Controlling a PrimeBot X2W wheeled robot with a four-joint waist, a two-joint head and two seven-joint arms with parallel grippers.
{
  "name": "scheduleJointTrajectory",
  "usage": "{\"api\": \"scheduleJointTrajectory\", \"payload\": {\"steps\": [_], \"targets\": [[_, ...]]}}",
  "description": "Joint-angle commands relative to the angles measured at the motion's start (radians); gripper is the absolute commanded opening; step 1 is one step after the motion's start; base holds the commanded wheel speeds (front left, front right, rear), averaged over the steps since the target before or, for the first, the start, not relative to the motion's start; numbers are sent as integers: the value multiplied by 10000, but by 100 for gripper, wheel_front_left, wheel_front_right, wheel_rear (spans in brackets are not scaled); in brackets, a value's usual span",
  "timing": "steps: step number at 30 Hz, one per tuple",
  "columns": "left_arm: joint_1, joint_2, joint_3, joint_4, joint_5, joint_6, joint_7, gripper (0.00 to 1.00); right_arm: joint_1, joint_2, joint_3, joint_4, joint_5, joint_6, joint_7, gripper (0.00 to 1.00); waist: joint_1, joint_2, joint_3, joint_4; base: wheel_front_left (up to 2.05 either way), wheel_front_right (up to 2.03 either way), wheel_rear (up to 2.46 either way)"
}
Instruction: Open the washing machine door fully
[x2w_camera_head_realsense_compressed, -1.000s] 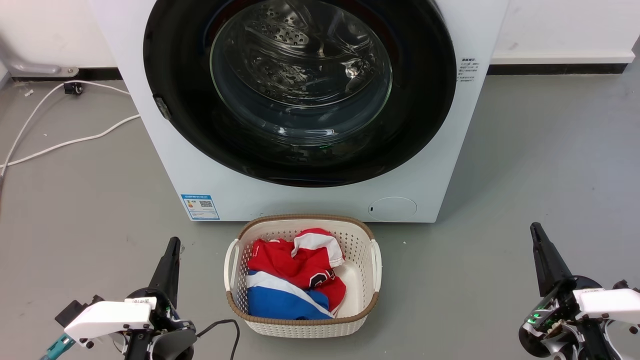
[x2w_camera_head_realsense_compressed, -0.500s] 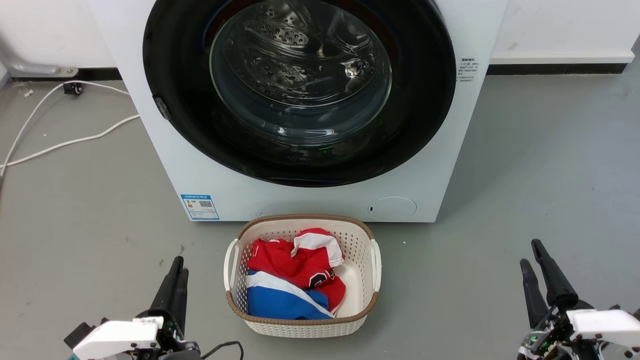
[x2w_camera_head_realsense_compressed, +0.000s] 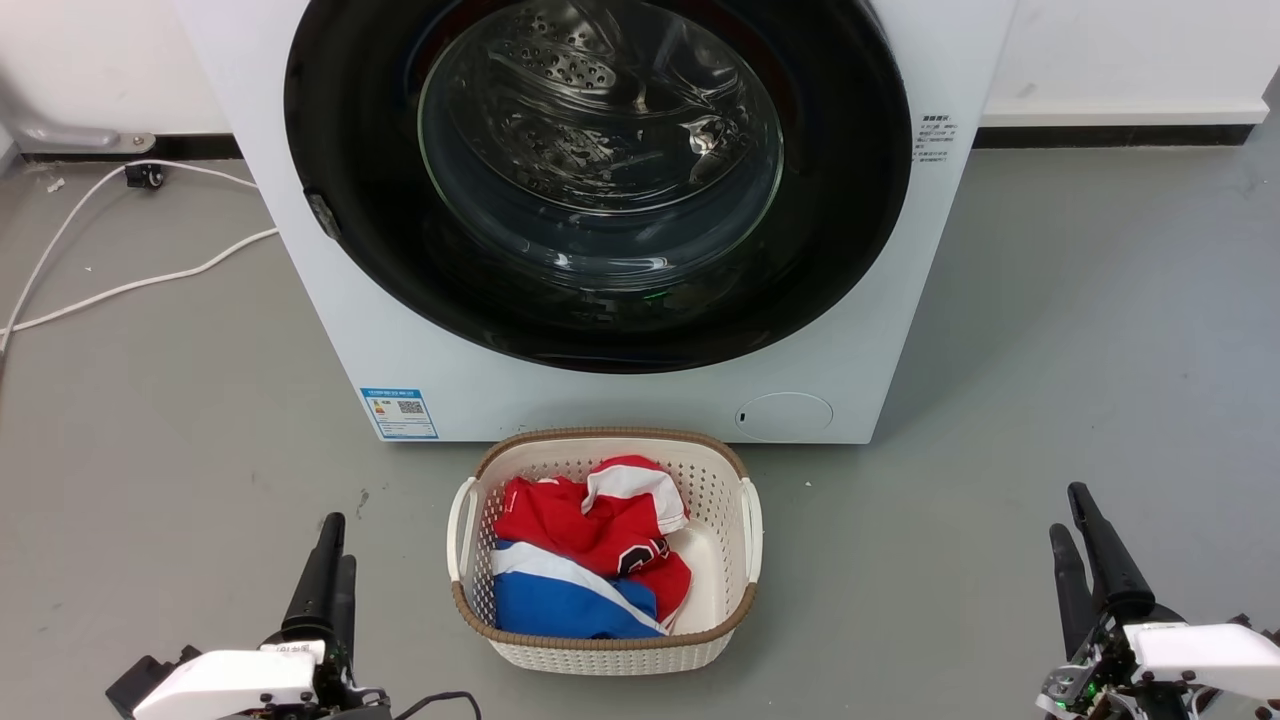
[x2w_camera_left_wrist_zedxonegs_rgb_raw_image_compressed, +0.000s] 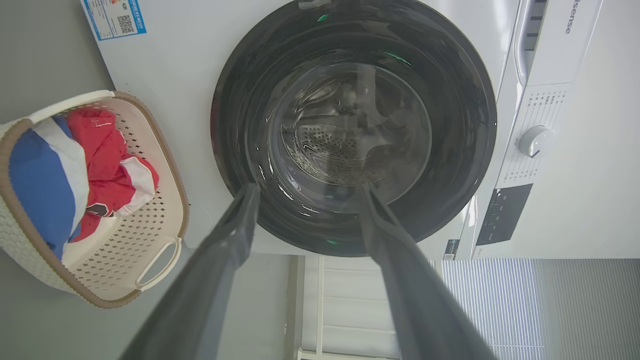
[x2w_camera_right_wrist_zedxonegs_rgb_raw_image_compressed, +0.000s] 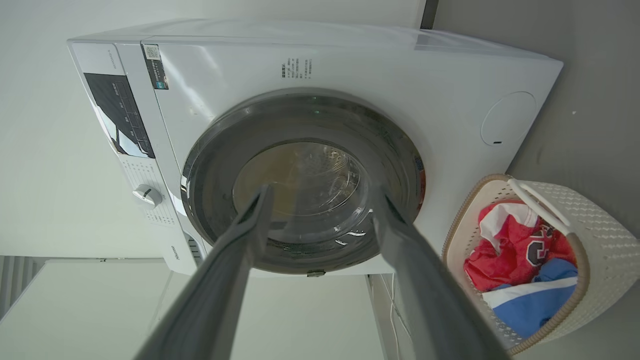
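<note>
Head view: counted one washing machine door (x2w_camera_head_realsense_compressed: 600, 170), closed, well ahead of two hands; left hand (x2w_camera_head_realsense_compressed: 340, 541) and right hand (x2w_camera_head_realsense_compressed: 1068, 510) both spread; one basket (x2w_camera_head_realsense_compressed: 610, 436) between, open floor (x2w_camera_head_realsense_compressed: 1050, 330) outside each.

The left gripper (x2w_camera_head_realsense_compressed: 338, 540) sits at the lower left of the head view. Its two long dark fingers (x2w_camera_head_realsense_compressed: 322, 585) point up and forward from a white wrist housing (x2w_camera_head_realsense_compressed: 225, 682), and they overlap so closely from above that they look almost together. The right gripper (x2w_camera_head_realsense_compressed: 1068, 512) mirrors it at the lower right, its fingers leaning slightly left above a white housing with a small green light (x2w_camera_head_realsense_compressed: 1076, 690). Each wrist view looks along that arm's own fingers, which are spread well apart at the tips and hold nothing.
</note>
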Motion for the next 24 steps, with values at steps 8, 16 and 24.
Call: {"api": "scheduleJointTrajectory", "payload": {"steps": [8,16,24], "targets": [[14,24,264,-305,995,0,-398,100,-150,-10,-70,-195,-1271,1,-401,100,0,0,17,-23,0,0,0],[69,27,682,-764,2541,0,-757,100,-208,-10,-328,-552,-2973,1,-757,100,0,0,56,-36,0,0,0],[150,29,763,-1600,4236,123,-1042,100,-230,-11,-185,-1253,-5186,1,-1045,100,0,0,75,-50,0,0,0]]}}
